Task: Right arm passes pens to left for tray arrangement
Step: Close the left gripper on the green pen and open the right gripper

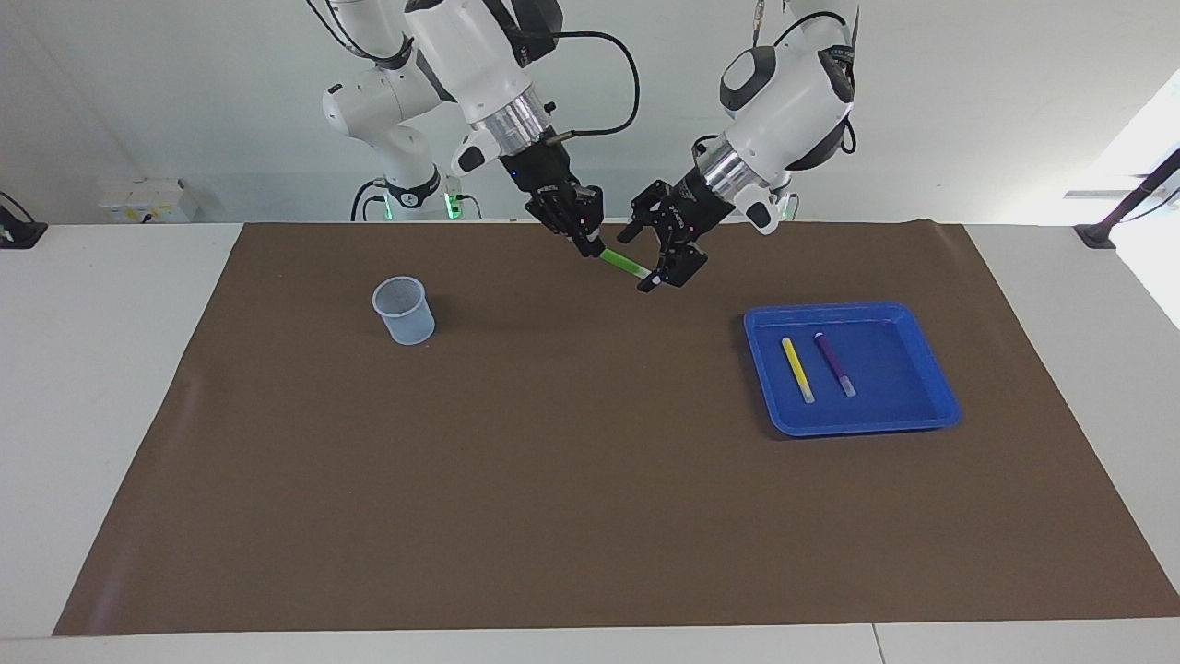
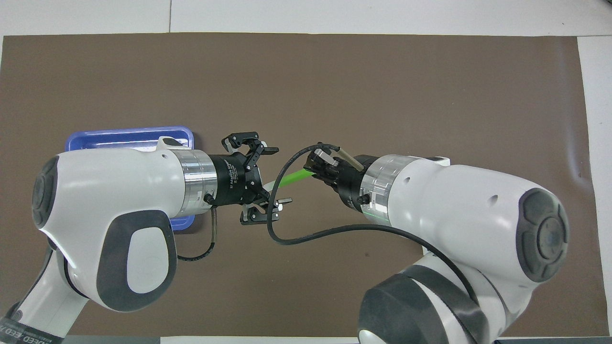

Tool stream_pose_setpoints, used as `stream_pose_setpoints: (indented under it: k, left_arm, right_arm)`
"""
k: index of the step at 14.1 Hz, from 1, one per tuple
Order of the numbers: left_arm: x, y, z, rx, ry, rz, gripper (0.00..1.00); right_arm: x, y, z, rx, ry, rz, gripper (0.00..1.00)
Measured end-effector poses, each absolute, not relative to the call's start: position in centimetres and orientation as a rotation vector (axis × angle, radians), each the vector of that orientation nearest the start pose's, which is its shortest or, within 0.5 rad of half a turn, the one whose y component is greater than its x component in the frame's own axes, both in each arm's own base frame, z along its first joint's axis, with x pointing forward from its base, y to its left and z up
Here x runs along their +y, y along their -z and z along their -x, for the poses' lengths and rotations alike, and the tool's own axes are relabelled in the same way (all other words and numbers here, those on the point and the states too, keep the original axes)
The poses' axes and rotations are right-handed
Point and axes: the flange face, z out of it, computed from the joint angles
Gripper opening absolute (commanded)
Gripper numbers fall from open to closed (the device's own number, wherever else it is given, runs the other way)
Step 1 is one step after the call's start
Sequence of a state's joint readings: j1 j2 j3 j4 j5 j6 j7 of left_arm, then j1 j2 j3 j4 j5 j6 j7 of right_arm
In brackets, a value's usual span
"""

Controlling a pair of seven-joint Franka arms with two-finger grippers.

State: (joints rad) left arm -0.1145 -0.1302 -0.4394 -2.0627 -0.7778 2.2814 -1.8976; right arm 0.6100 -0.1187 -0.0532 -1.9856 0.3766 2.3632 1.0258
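My right claw (image 1: 590, 247) is clamped on the green pen (image 1: 623, 266), holding it up over the brown mat (image 1: 553, 480) on the counter, pale tip pointing toward my left claw (image 1: 666, 261). That left claw stands with its fingers apart around the pen's tip end, not yet closed on it. The yellow pen (image 1: 797, 369) and purple pen (image 1: 834, 363) already lie side by side in the blue tray (image 1: 940, 406), toward my left arm's end of the counter. So two of three are done, I judge. Left: close my left claw, release my right, and lay the green pen beside the others. The cup (image 1: 404, 311) stands apart, toward my right arm's end.
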Motion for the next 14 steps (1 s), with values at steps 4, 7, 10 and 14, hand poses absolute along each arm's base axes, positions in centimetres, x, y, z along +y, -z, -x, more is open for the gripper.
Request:
stream_pose_setpoints:
  k: [4,7,10,14]
  left_arm:
    - [-31.6,-52.3,-44.8,1.970,0.589,-1.622,1.00]
    - [-32.1,-51.6,-44.0,1.974,0.561,-1.603,1.00]
    - [-32.4,-51.4,-43.6,1.979,0.552,-1.591,0.80]
    - [-32.3,-51.5,-43.6,1.981,0.549,-1.583,0.43]
  right_arm:
    - [30.1,-57.1,-47.7,0.846,0.140,2.416,0.00]
    - [30.0,-57.1,-47.7,0.846,0.141,2.415,0.00]
    - [30.0,-57.1,-47.7,0.846,0.141,2.415,0.00]
    - [30.0,-57.1,-47.7,0.847,0.141,2.415,0.00]
